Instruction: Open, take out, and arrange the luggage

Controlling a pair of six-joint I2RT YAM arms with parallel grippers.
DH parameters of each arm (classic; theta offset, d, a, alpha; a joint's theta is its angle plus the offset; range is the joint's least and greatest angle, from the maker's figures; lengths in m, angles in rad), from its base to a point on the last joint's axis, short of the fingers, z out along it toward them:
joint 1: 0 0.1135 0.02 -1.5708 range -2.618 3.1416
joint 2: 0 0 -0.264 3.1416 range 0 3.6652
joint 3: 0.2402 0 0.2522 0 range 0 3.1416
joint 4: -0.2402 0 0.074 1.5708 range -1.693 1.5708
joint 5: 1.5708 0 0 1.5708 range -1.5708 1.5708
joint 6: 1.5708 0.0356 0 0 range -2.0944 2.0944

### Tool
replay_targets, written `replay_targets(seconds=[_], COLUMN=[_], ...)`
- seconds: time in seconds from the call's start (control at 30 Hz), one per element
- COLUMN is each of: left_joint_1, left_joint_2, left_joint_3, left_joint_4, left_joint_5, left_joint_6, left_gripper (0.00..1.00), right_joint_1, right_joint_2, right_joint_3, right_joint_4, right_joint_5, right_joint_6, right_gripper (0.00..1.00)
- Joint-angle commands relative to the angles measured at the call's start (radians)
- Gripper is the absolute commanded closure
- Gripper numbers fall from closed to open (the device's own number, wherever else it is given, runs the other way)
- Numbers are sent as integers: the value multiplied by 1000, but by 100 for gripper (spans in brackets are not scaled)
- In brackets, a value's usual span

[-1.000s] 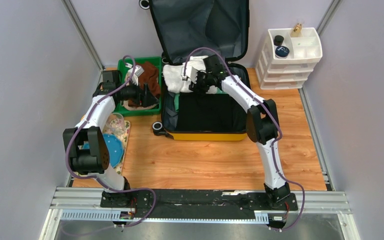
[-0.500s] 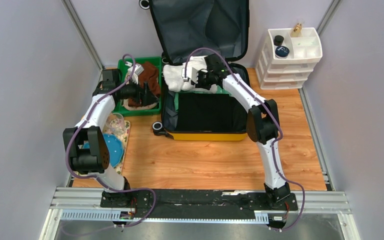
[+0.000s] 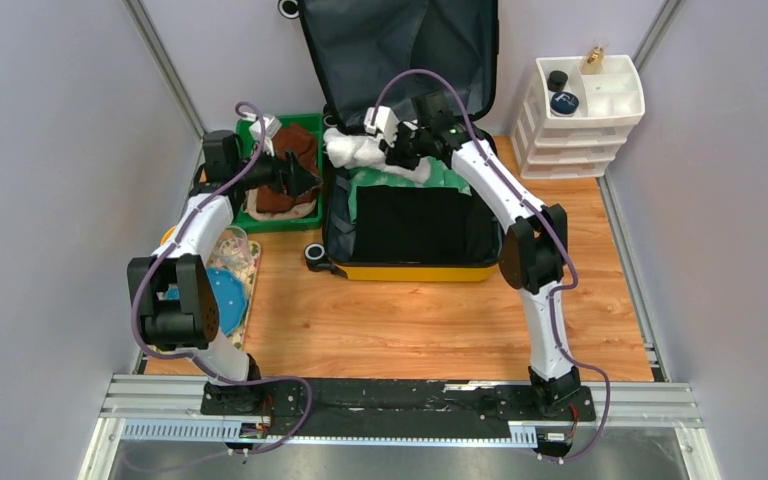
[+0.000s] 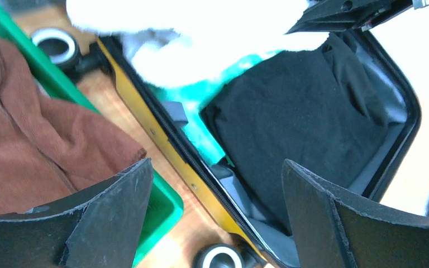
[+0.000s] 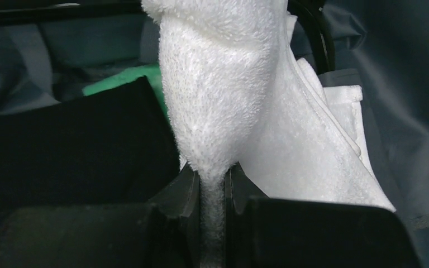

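Note:
The yellow luggage (image 3: pixel 415 271) lies open at the table's back, its dark lid (image 3: pixel 400 50) standing upright. Inside lie a black garment (image 3: pixel 415 225) and a green cloth (image 3: pixel 400 178). My right gripper (image 3: pixel 397 150) is shut on a white towel (image 3: pixel 365 150) and holds it raised over the luggage's back left corner; the right wrist view shows the towel (image 5: pixel 223 100) pinched between the fingers. My left gripper (image 3: pixel 305 177) is open and empty above the gap between the green tray (image 3: pixel 305 222) and the luggage. The left wrist view shows the luggage's yellow rim (image 4: pixel 162 139).
The green tray holds a brown cloth (image 3: pixel 290 160). A white drawer unit (image 3: pixel 580 115) with small items stands at the back right. A patterned tray with a cup and blue plate (image 3: pixel 222 285) lies at the left. Grey walls close in both sides.
My right gripper has lifted the white towel up and back, uncovering the green cloth. My left gripper has barely moved.

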Motion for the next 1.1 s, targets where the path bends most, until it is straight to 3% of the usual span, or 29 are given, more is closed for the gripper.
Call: replay_targets(seconds=[0.0, 0.2, 0.47, 0.63, 1.07], left_joint_1=[-37, -139, -275, -335, -378], left_joint_2=[-117, -117, -163, -156, -179], left_joint_3=[16, 83, -55, -99, -233], left_joint_4=[62, -230, -254, -220, 163], left_joint_5=[71, 151, 89, 4, -182], left_joint_6=[359, 895, 1373, 1487, 1455], left_gripper=[7, 7, 7, 8, 9], right_joint_1=[49, 91, 100, 106, 125], right_joint_2=[-148, -196, -185, -203, -203], right_joint_3=[-51, -126, -80, -110, -99], right_joint_4=[-19, -64, -134, -134, -176], right_joint_5=[-84, -122, -190, -199, -204], right_joint_6=[65, 91, 188, 183, 149], right_gripper=[100, 100, 100, 100, 100])
